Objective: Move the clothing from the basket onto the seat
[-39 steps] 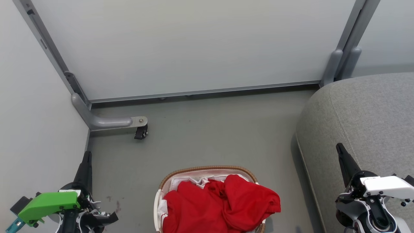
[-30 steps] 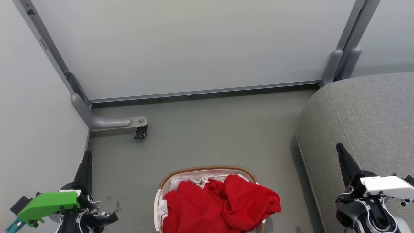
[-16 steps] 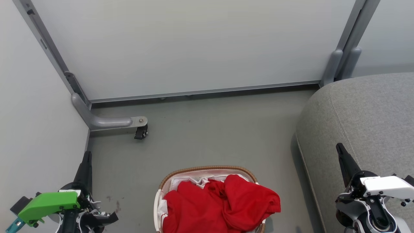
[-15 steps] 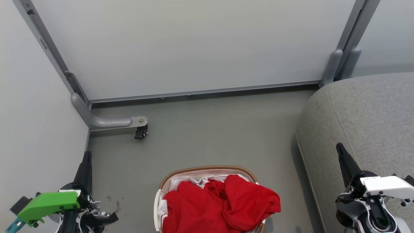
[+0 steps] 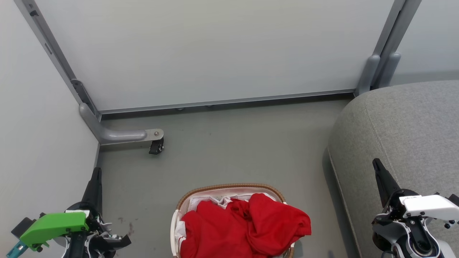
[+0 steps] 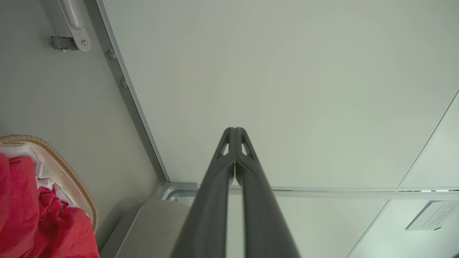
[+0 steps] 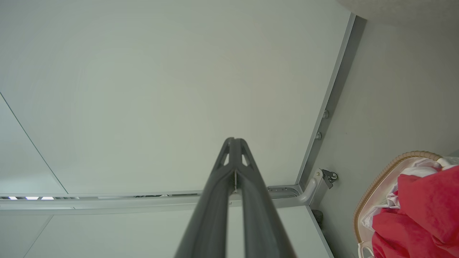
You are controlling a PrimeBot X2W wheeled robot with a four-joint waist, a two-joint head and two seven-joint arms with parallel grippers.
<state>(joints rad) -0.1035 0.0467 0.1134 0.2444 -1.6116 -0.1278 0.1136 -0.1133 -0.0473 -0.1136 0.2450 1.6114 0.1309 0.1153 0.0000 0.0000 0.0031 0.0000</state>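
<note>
Nothing moved, left hand [image 6: 235,134], right hand [image 7: 233,140] closed (both empty), clothing [image 5: 244,225] in basket [image 5: 229,186]

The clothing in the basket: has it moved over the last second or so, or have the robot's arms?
Nothing has visibly changed. The clothing is still heaped in the basket. The left gripper and right gripper stay shut and empty on either side of it. There is no clothing on the visible part of the seat.

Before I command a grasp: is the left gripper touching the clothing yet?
Apart. In the head view the left gripper sits at the lower left, with bare floor between it and the clothing heaped in the basket.
</note>
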